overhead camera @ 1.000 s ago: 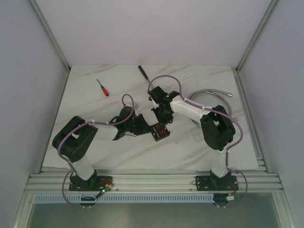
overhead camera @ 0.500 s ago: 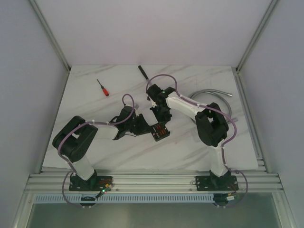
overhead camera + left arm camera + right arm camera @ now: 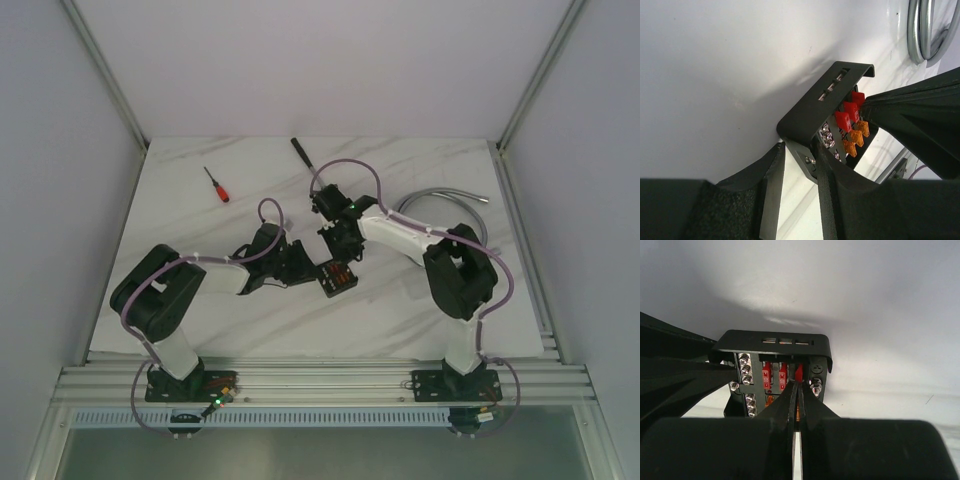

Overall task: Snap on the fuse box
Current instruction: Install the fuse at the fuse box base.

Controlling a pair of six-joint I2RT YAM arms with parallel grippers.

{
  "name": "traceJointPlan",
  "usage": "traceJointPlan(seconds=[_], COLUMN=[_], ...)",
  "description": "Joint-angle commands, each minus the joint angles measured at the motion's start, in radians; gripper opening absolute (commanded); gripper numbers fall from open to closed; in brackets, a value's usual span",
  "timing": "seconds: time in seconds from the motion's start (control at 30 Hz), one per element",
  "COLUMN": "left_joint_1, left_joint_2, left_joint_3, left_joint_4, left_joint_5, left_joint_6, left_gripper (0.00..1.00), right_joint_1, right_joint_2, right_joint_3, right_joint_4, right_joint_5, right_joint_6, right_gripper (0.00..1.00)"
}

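Observation:
The fuse box (image 3: 337, 276) lies mid-table, a black box with its cover raised and red and orange fuses showing (image 3: 850, 117). My left gripper (image 3: 311, 270) reaches it from the left. In the left wrist view its jaws (image 3: 800, 148) stand open astride the box's black mounting tab. One finger (image 3: 827, 190) rests against the tab, and bare table shows between the tab and the other finger. My right gripper (image 3: 344, 252) comes from behind the box, shut. Its joined tips (image 3: 796, 385) touch a red fuse (image 3: 799, 372) inside the fuse box (image 3: 772, 342).
A red-handled screwdriver (image 3: 217, 185) lies at the far left and a black tool (image 3: 300, 150) at the back middle. A grey coiled cable (image 3: 445, 200) sits at the right behind my right arm, and its coil (image 3: 920, 30) also shows in the left wrist view.
My right arm's elbow swung left and then back to the right, while its tips stayed at the fuse box. The left arm and the box have not moved.

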Motion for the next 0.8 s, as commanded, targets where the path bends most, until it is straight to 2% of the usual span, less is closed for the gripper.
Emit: traceJointPlan(seconds=[0.0,0.2,0.5,0.63,0.77], left_joint_1=[-0.013,-0.013,-0.013,-0.013,-0.013], left_joint_2=[-0.028,-0.043,-0.072,-0.102,-0.136], left_joint_3=[0.013,0.013,0.017,0.017,0.014], left_joint_4=[-0.025,-0.033,-0.047,-0.062,-0.091], left_joint_5=[-0.017,-0.019,-0.026,-0.043,-0.077], left_joint_6=[0.02,0.025,0.031,0.04,0.052], left_gripper=[0.41,0.43,0.48,0.53,0.63], right_joint_1=[0.01,0.009,-0.004,-0.015,-0.022], right_joint_2=[-0.002,-0.078,-0.153,-0.206,-0.228], right_joint_3=[-0.097,-0.093,-0.105,-0.132,-0.163], right_joint_4=[0.098,0.083,0.084,0.086,0.111], right_joint_5=[-0.005,-0.021,-0.017,-0.004,0.007], right_joint_6=[-0.001,-0.001,0.004,0.01,0.02], right_gripper=[0.03,0.11,0.17,0.21,0.23])
